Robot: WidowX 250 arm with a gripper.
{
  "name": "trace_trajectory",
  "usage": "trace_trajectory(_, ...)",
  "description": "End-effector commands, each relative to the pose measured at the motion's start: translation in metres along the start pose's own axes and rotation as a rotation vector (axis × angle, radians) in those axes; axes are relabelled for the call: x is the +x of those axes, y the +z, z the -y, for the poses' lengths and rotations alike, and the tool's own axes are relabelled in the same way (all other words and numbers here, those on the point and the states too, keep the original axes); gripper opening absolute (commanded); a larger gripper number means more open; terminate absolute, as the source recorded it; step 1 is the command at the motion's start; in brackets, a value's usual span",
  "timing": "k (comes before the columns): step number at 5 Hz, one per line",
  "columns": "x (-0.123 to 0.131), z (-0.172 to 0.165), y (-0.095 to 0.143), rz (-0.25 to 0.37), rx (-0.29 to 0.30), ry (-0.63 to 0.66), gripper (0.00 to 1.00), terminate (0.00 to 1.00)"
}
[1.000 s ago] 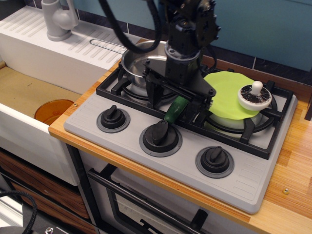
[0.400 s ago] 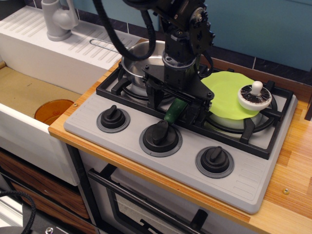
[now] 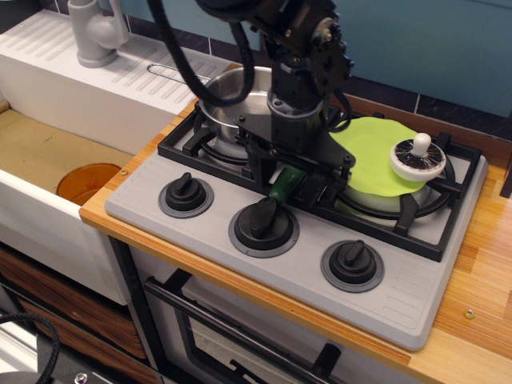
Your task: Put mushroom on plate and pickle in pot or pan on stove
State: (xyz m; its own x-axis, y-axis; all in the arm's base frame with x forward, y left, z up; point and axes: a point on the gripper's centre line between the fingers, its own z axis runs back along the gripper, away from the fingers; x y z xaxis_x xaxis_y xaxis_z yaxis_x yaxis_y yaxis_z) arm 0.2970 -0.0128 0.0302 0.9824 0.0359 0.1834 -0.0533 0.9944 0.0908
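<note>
Straddling the pickle (image 3: 286, 182) at the front rail of the left burner grate, with the gripper (image 3: 292, 178) low over the stove (image 3: 400, 296) and one finger either side of the dark green body. Looks closed down onto the pickle, though actual contact is hidden behind the black finger frames, so not certain. Only the lower end of the pickle shows, poking out toward the middle knob (image 3: 262, 220); long axis runs roughly from front-left up to back-right, tilted rather than flat, upper end lost inside the gripper.

Lies just behind and left of the gripper: the pot (image 3: 228, 100), on the back-left burner, near but not touching. Coming move probably turns on that: lift clear of the grate, carry back and left over the rim, then release. Low rim and tilted pickle could clip each other if the lift is shallow.

Pot interior partly hidden by the arm; visible part shows bare steel, nothing inside. Plate (image 3: 370, 152) on the right burner, just right of the gripper, with the mushroom (image 3: 417, 159) resting cap-down on its right edge, stem up — that half of the task seems done. Orange cup (image 3: 86, 182) down in the sink, well apart, contents not readable.
</note>
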Motion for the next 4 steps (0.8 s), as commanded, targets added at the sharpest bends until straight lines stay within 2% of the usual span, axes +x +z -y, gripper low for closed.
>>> trace_trajectory(1,0.013,0.001,0.020,0.003,0.009,-0.019,0.00,0.00)
trace_trajectory(2,0.015,0.001,0.025,-0.013,0.011,-0.024,0.00,0.00)
trace_trajectory(3,0.016,-0.003,0.042,-0.042,0.027,-0.030,0.00,0.00)
trace_trajectory(4,0.018,-0.008,0.069,-0.077,0.037,-0.034,0.00,0.00)
